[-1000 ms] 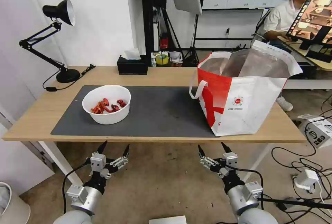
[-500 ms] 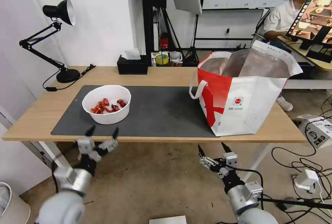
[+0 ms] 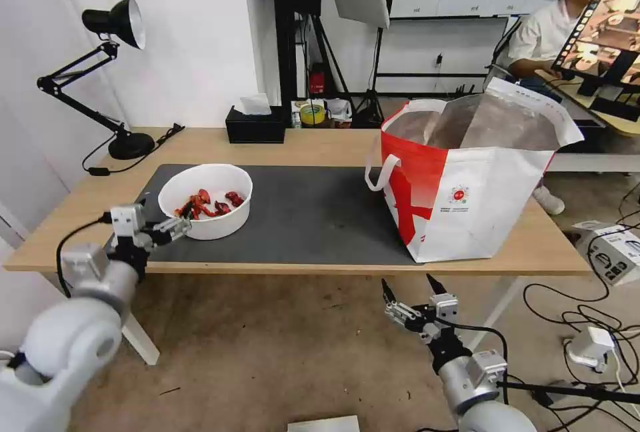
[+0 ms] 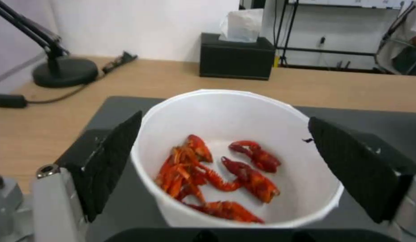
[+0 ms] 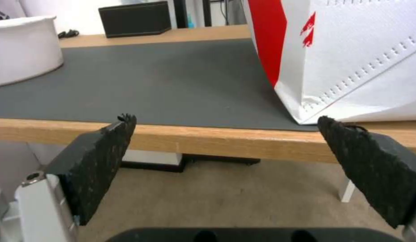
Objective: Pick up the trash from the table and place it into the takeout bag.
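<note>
The trash in view is a white round bowl [image 3: 205, 200] with red food scraps [image 4: 217, 176], standing on the left part of the dark grey mat [image 3: 313, 212] on the table [image 3: 300, 145]. My left gripper [image 3: 167, 213] is open at the bowl's near-left side. In the left wrist view its fingers [image 4: 111, 161] stand on either side of the bowl [image 4: 234, 111]. The takeout bag [image 3: 467, 199] stands open on the right end of the table. My right gripper [image 3: 408, 283] hangs open below the table's front edge, in front of the bag [image 5: 351, 60].
A black tissue box [image 3: 255, 125] sits at the table's back edge. A black desk lamp [image 3: 131, 145] with its cable stands at the back left corner. Cables and boxes lie on the floor at the right. The mat between bowl and bag is bare.
My left arm has risen from below the table's front edge and swung left, bringing its open gripper up to the bowl. The right arm has not moved.
</note>
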Robot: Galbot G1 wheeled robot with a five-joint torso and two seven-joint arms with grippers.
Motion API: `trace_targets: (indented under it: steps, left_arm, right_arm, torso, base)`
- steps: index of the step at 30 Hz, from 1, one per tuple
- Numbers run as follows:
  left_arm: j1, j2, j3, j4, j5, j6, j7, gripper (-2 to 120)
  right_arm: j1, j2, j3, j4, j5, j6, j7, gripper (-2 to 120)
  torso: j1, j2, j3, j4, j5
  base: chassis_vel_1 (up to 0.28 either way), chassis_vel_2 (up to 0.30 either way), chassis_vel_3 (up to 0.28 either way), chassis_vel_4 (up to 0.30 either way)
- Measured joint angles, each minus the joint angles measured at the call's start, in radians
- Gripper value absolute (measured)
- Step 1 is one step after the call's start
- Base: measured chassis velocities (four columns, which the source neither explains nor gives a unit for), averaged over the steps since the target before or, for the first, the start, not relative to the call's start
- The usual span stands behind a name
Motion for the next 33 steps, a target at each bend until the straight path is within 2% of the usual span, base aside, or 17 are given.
trace_targets:
  steps: [1, 3, 4, 6, 8, 10, 14, 23, 26, 27, 29, 30, 33]
  left_arm:
    - [-0.020, 0.008, 0.006, 0.009, -0.025, 0.011, -0.004, 100]
    - [-0.119, 0.047, 0.053, 0.060, -0.134, 0.081, -0.031, 100]
    - [-0.119, 0.047, 0.053, 0.060, -0.134, 0.081, -0.031, 100]
    - [-0.198, 0.073, 0.105, 0.111, -0.198, 0.142, -0.051, 100]
    - [-0.229, 0.081, 0.130, 0.134, -0.216, 0.166, -0.060, 100]
    - [-0.288, 0.089, 0.173, 0.180, -0.259, 0.230, -0.094, 100]
    - [-0.326, 0.090, 0.201, 0.232, -0.300, 0.286, -0.131, 100]
    - [-0.359, 0.086, 0.217, 0.285, -0.367, 0.333, -0.157, 100]
    - [-0.398, 0.083, 0.225, 0.306, -0.458, 0.370, -0.216, 100]
    - [-0.398, 0.083, 0.225, 0.306, -0.458, 0.370, -0.216, 100]
    - [-0.413, 0.082, 0.225, 0.320, -0.501, 0.376, -0.254, 100]
    - [-0.422, 0.081, 0.225, 0.334, -0.528, 0.376, -0.296, 100]
    - [-0.427, 0.082, 0.225, 0.355, -0.559, 0.376, -0.329, 100]
  right_arm:
    - [0.000, 0.000, 0.000, 0.000, 0.000, 0.000, 0.000, 100]
    - [0.000, 0.000, 0.000, 0.000, 0.000, 0.000, 0.000, 100]
    - [0.000, 0.000, 0.000, 0.000, 0.000, 0.000, 0.000, 100]
    - [0.000, 0.000, 0.000, 0.000, 0.000, 0.000, 0.000, 100]
    - [0.000, 0.000, 0.000, 0.000, 0.000, 0.000, 0.000, 100]
    - [0.000, 0.000, 0.000, 0.000, 0.000, 0.000, 0.000, 100]
    - [0.000, 0.000, 0.000, 0.000, 0.000, 0.000, 0.000, 100]
    - [0.000, 0.000, 0.000, 0.000, 0.000, 0.000, 0.000, 100]
    - [0.000, 0.000, 0.000, 0.000, 0.000, 0.000, 0.000, 100]
    - [0.000, 0.000, 0.000, 0.000, 0.000, 0.000, 0.000, 100]
    - [0.000, 0.000, 0.000, 0.000, 0.000, 0.000, 0.000, 100]
    - [0.000, 0.000, 0.000, 0.000, 0.000, 0.000, 0.000, 100]
    - [0.000, 0.000, 0.000, 0.000, 0.000, 0.000, 0.000, 100]
  torso:
    - [0.000, 0.000, 0.000, 0.0000, 0.0000]
    - [0.000, 0.000, 0.000, -0.0001, 0.0001]
    - [0.000, 0.000, 0.000, -0.0001, 0.0001]
    - [0.000, 0.000, 0.000, 0.0000, 0.0001]
    - [0.000, 0.000, 0.000, 0.0000, 0.0001]
    - [0.000, 0.000, 0.000, 0.0000, 0.0000]
    - [0.000, 0.000, 0.000, 0.0000, -0.0001]
    - [0.000, 0.000, 0.000, 0.0001, 0.0000]
    - [0.000, 0.000, 0.000, -0.0001, 0.0002]
    - [0.000, 0.000, 0.000, -0.0001, 0.0002]
    - [0.000, 0.000, 0.000, 0.0000, 0.0001]
    - [0.000, 0.000, 0.000, -0.0001, 0.0002]
    - [0.000, 0.000, 0.000, 0.0001, 0.0000]
  base:
    - [0.000, 0.000, 0.000, 0.000]
    - [0.000, 0.000, 0.000, 0.000]
    - [0.000, 0.000, 0.000, 0.000]
    - [0.000, 0.000, 0.000, 0.000]
    - [0.000, 0.000, 0.000, 0.000]
    - [0.000, 0.000, 0.000, 0.000]
    - [0.000, 0.000, 0.000, 0.000]
    - [0.000, 0.000, 0.000, 0.000]
    - [0.000, 0.000, 0.000, 0.000]
    - [0.000, 0.000, 0.000, 0.000]
    - [0.000, 0.000, 0.000, 0.000]
    - [0.000, 0.000, 0.000, 0.000]
    - [0.000, 0.000, 0.000, 0.000]
